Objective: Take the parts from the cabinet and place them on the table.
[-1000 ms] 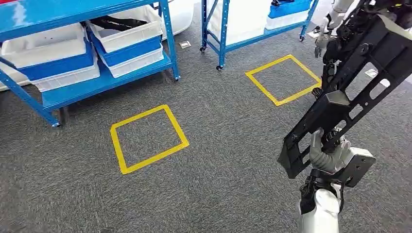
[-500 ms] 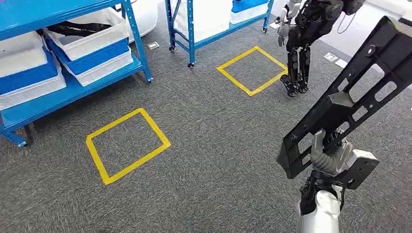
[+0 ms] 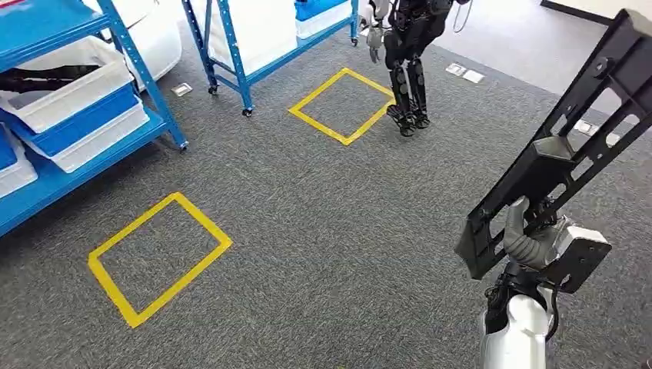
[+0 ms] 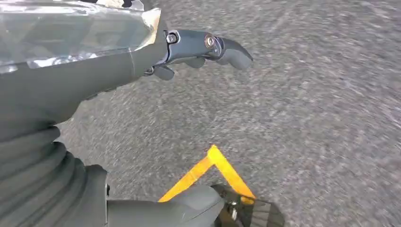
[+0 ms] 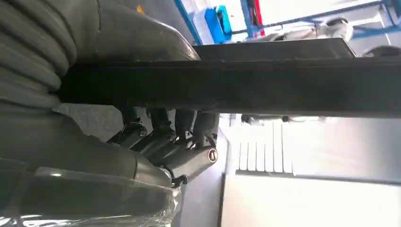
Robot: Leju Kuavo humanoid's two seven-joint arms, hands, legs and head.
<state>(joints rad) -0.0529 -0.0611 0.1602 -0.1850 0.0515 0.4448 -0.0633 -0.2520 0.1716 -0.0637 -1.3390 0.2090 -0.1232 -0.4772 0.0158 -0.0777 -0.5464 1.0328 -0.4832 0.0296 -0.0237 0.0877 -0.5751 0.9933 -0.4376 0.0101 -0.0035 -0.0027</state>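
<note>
Mid-task, by the look of things: one part out of the cabinet and in hand, delivery to the surface not yet done, no table in the head view. Right hand point(image 3: 530, 244) wrapped firmly around the lower end of a long flat black metal bracket with rectangular cut-outs point(image 3: 565, 154), at the near right of the scene. Bracket tilted steeply, rising from the hand up and away to the far right, well clear of the grey carpet floor point(image 3: 330, 223). Seen from the right wrist, dark fingers point(image 5: 163, 137) curled under the bracket's thick black edge point(image 5: 246, 87). Flat, plate-like, matte black, pierced with slots and small round holes, with a raised boxy block near the middle; rigid and fairly heavy, judging by its build. Left hand point(image 4: 203, 47) holding nothing, fingers loosely apart above the carpet. Blue metal shelving with white and blue plastic bins point(image 3: 77, 100) at the far left, two yellow tape squares point(image 3: 158, 254) on the floor, another dark humanoid robot point(image 3: 407, 54) standing far off beside the farther square. Left to do: reaching the surface, setting the bracket down, returning for further parts.
</note>
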